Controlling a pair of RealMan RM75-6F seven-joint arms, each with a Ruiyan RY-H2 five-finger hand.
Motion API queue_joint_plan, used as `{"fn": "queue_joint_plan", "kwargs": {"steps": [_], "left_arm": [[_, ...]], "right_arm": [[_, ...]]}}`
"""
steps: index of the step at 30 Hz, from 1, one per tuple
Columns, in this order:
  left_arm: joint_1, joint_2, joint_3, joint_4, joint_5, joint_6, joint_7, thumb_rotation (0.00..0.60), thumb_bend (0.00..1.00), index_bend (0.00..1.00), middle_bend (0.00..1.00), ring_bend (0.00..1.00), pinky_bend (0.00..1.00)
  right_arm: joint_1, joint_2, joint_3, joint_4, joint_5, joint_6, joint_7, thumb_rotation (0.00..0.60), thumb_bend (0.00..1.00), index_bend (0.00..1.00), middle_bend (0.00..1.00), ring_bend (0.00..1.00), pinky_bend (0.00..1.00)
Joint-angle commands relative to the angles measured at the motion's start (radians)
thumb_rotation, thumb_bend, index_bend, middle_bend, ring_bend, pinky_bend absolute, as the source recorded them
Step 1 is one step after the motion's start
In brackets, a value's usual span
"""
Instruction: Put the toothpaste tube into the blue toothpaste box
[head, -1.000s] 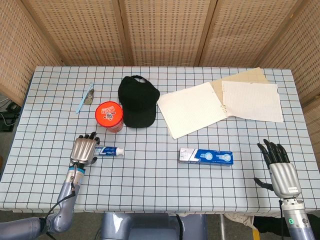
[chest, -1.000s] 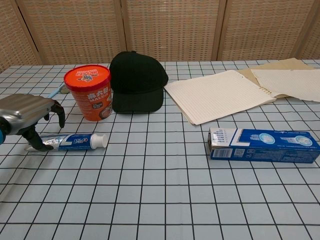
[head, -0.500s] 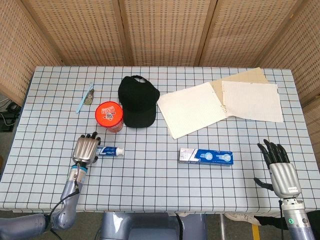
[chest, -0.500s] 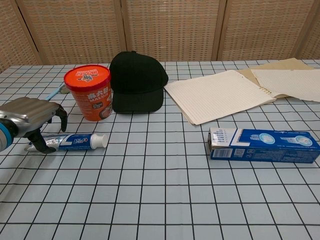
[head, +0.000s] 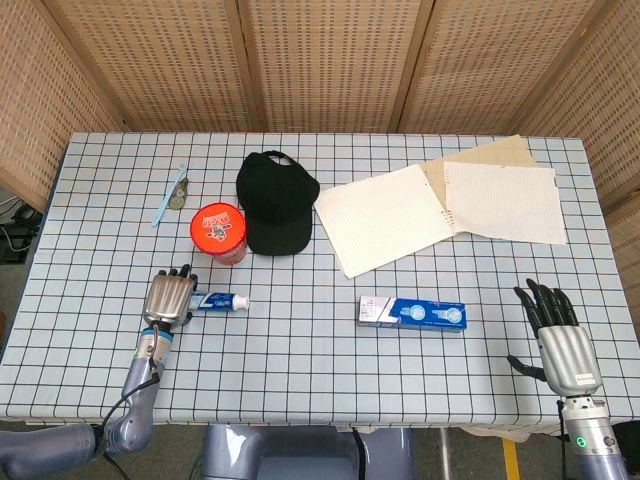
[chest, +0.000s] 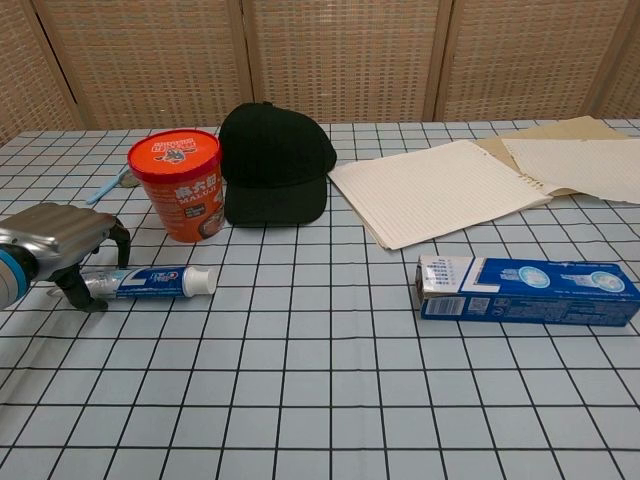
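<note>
The white and blue toothpaste tube (head: 218, 300) (chest: 150, 282) lies on the checked table at the left, cap pointing right. My left hand (head: 168, 298) (chest: 58, 245) is at its flat tail end, fingers curled over it and thumb against it, gripping the tail. The tube's body rests on the table. Right of centre the blue toothpaste box (head: 413, 313) (chest: 528, 290) lies flat, its white end flap towards the tube. My right hand (head: 555, 335) hovers at the table's front right corner with fingers spread and empty, well right of the box.
An orange cup (head: 219, 232) (chest: 178, 183) stands just behind the tube, with a black cap (head: 275, 203) (chest: 275, 162) beside it. A toothbrush (head: 169, 196) lies at the back left. An open notebook (head: 395, 217) and loose papers (head: 502, 200) cover the back right.
My left hand has lowered slightly onto the tube's tail. The tube shifted a little. The right hand and the box stayed still.
</note>
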Motion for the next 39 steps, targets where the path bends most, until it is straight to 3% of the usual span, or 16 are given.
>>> {"fn": "queue_joint_plan", "kwargs": {"steps": [1, 4, 8, 11, 17, 25, 31, 39], "left_arm": [[-0.004, -0.006, 0.004, 0.006, -0.001, -0.001, 0.0, 0.6, 0.23, 0.43, 0.22, 0.3, 0.34], [-0.006, -0.01, 0.008, 0.01, 0.008, -0.002, -0.01, 0.6, 0.26, 0.48, 0.26, 0.32, 0.35], [-0.002, -0.028, 0.015, 0.033, 0.067, 0.032, -0.049, 0.6, 0.54, 0.76, 0.5, 0.51, 0.49], [0.006, -0.042, 0.033, 0.063, 0.144, 0.06, -0.103, 0.6, 0.59, 0.85, 0.58, 0.59, 0.55], [0.02, -0.035, 0.058, 0.083, 0.242, 0.093, -0.168, 0.6, 0.57, 0.85, 0.62, 0.62, 0.57], [0.033, 0.049, 0.084, 0.022, 0.375, 0.122, -0.262, 0.6, 0.56, 0.86, 0.62, 0.62, 0.57], [0.042, 0.141, 0.101, -0.061, 0.486, 0.152, -0.342, 0.6, 0.56, 0.86, 0.62, 0.62, 0.57], [0.057, 0.232, 0.082, -0.166, 0.525, 0.181, -0.356, 0.6, 0.56, 0.86, 0.62, 0.62, 0.57]], "right_arm": [[0.0, 0.0, 0.0, 0.0, 0.0, 0.0, 0.0, 0.6, 0.19, 0.05, 0.0, 0.0, 0.0], [0.0, 0.0, 0.0, 0.001, 0.0, -0.001, 0.0, 0.6, 0.19, 0.05, 0.0, 0.0, 0.0], [0.0, 0.0, 0.0, 0.001, -0.001, 0.0, 0.001, 0.6, 0.19, 0.05, 0.0, 0.0, 0.0], [0.0, 0.001, 0.0, 0.001, -0.001, 0.001, 0.002, 0.6, 0.19, 0.05, 0.0, 0.0, 0.0], [0.0, 0.001, 0.0, 0.0, -0.002, 0.001, 0.002, 0.6, 0.19, 0.05, 0.0, 0.0, 0.0], [0.0, 0.003, -0.002, -0.004, -0.005, 0.002, 0.004, 0.6, 0.19, 0.06, 0.0, 0.0, 0.0], [0.004, -0.002, 0.0, -0.005, -0.009, 0.002, 0.004, 0.6, 0.19, 0.14, 0.0, 0.0, 0.06], [0.034, -0.036, -0.01, -0.048, -0.002, -0.065, -0.029, 0.6, 0.19, 0.23, 0.01, 0.0, 0.14]]}}
